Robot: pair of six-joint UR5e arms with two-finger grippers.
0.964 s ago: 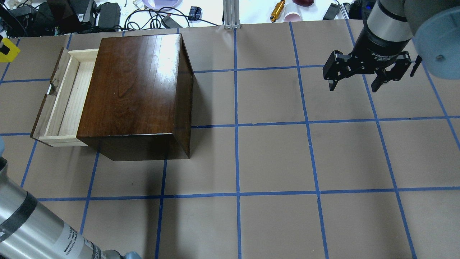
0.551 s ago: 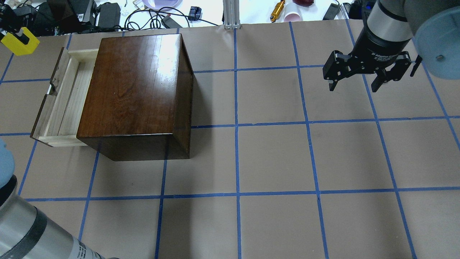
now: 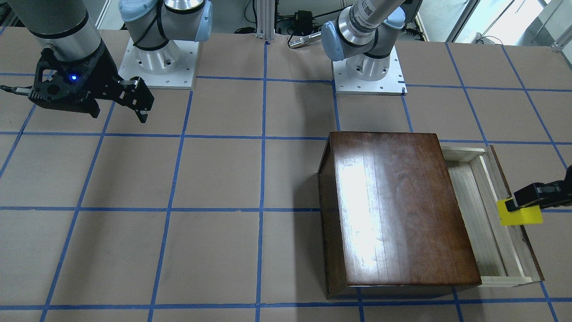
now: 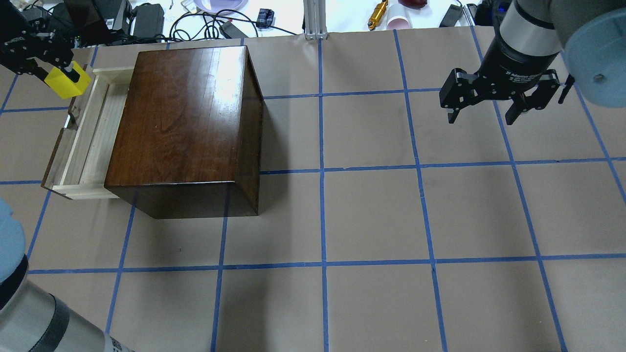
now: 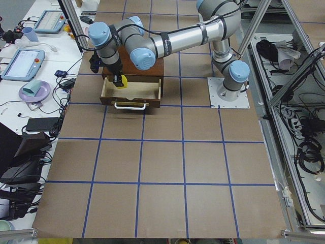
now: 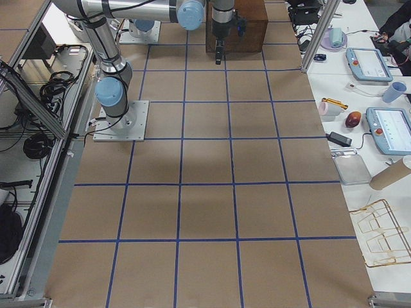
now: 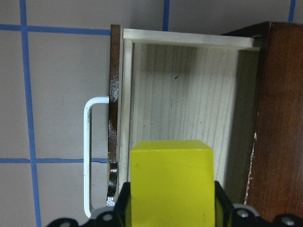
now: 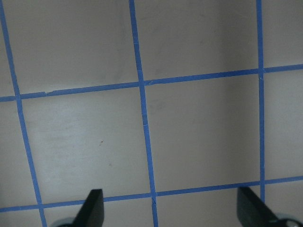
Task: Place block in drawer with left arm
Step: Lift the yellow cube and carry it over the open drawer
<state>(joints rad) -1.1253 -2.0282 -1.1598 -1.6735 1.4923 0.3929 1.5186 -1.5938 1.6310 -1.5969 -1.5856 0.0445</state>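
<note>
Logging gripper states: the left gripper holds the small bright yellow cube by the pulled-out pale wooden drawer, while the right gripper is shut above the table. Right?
No: the right gripper is open wide, as the right wrist view shows. The left gripper does hold the small bright yellow cube by the pulled-out pale wooden drawer.

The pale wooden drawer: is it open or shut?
Open: the pale wooden drawer juts out of the glossy dark brown cabinet, its floor showing.
</note>
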